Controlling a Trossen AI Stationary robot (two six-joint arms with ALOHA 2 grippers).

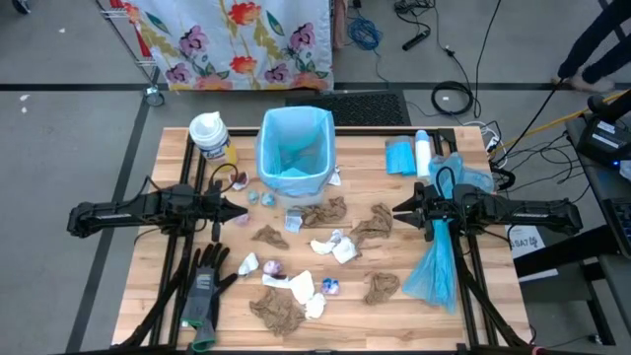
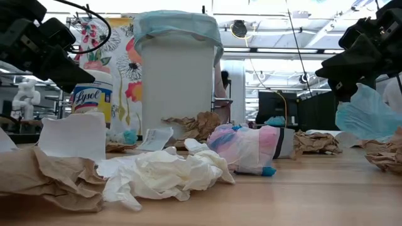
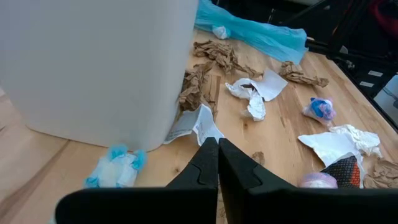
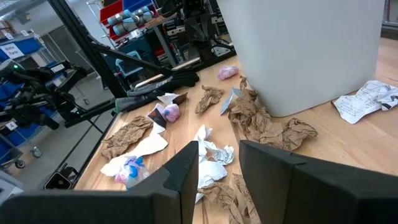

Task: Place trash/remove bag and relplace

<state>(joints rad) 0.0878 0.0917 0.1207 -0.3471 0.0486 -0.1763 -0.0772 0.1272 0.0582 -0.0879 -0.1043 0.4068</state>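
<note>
Brown trash (image 1: 277, 312) scattered; left tool (image 1: 240, 209) closed.

Place: robotics lab or workshop
Evidence: loose cables (image 1: 455, 97) on the grey floor, parts bins (image 4: 127, 18) on racks, wooden tabletop (image 1: 473, 325) on a metal frame

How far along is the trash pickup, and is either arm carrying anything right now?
Little looks done: the bin has its blue liner, but scraps of trash lie scattered across the table. The left gripper is shut and empty beside the bin. The right gripper is part open, empty at its tips; a loose blue bag drapes beneath that arm. Nearly all remains.
</note>
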